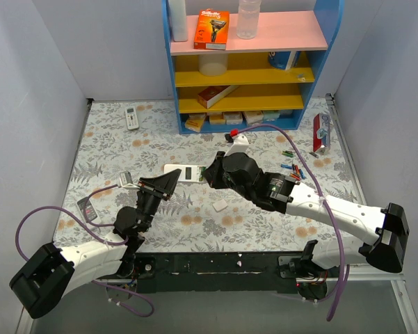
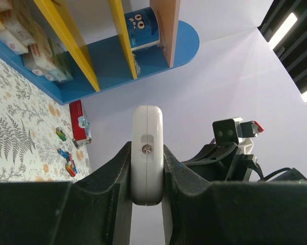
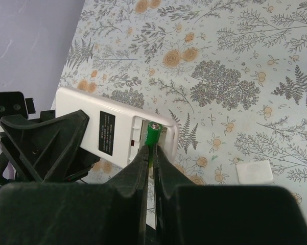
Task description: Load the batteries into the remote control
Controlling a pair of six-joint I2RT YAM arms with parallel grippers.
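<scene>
Toward the left of the flower-patterned bench (image 1: 104, 156), the left tool (image 2: 147, 173) is pressed tight on the long edges of the slim white rectangular plastic remote control (image 2: 147, 148), which it holds with its plain back facing up. Just to the right, the right tool (image 3: 152, 152) presses its shut fingertips against a small green cylindrical battery (image 3: 152, 133), whose tip sits at the open recess in the remote's back, beside a black label (image 3: 107, 133). A small white rounded plastic piece (image 3: 254, 171) lies flat on the bench nearby. Farther right, loose batteries (image 1: 292, 168) in green, red, blue and orange lie scattered, well apart from the remote.
</scene>
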